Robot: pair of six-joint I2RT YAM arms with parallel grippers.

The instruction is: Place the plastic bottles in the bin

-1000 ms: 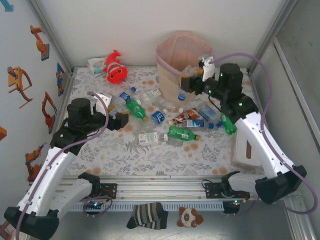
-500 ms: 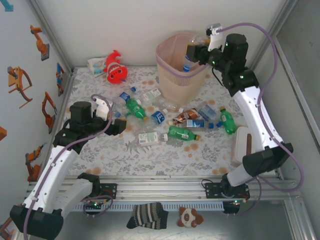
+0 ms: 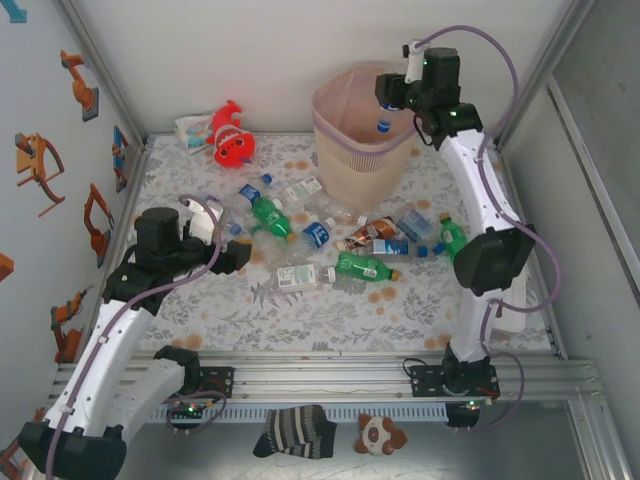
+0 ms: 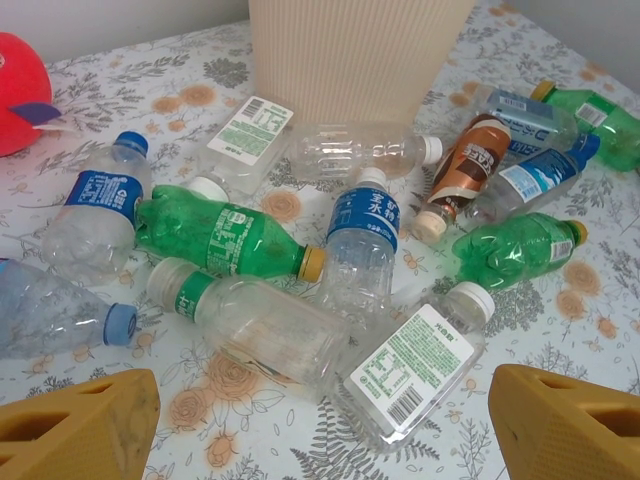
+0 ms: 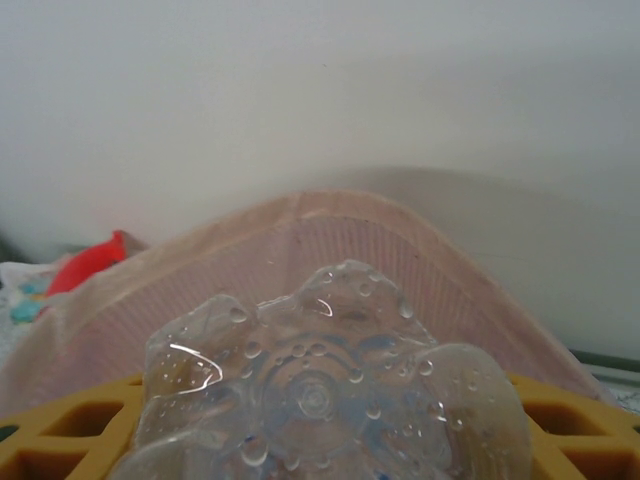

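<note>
The bin point(image 3: 335, 150) stands at the back of the table, and its beige wall point(image 5: 300, 250) fills the middle of the right wrist view. My right gripper point(image 3: 388, 98) hangs over the bin's opening, shut on a clear plastic bottle point(image 3: 383, 124) whose blue cap points down. That bottle's wet base point(image 5: 330, 390) sits between the yellow fingers point(image 5: 565, 425). Several plastic bottles lie in front of the bin, among them a green one point(image 3: 268, 217) and a clear one point(image 3: 300, 275). My left gripper point(image 3: 238, 256) is open just left of them. A clear white-label bottle point(image 4: 415, 365) lies ahead of its fingers point(image 4: 75, 430).
A red fish plush point(image 3: 230, 135) lies at the back left, also at the left edge point(image 4: 20, 90) of the left wrist view. A white box point(image 3: 520, 310) sits at the right table edge behind the right arm. Walls close in on three sides.
My right arm has carried the clear bottle sideways over the bin's opening. The left gripper has shifted slightly and opened a little wider.
</note>
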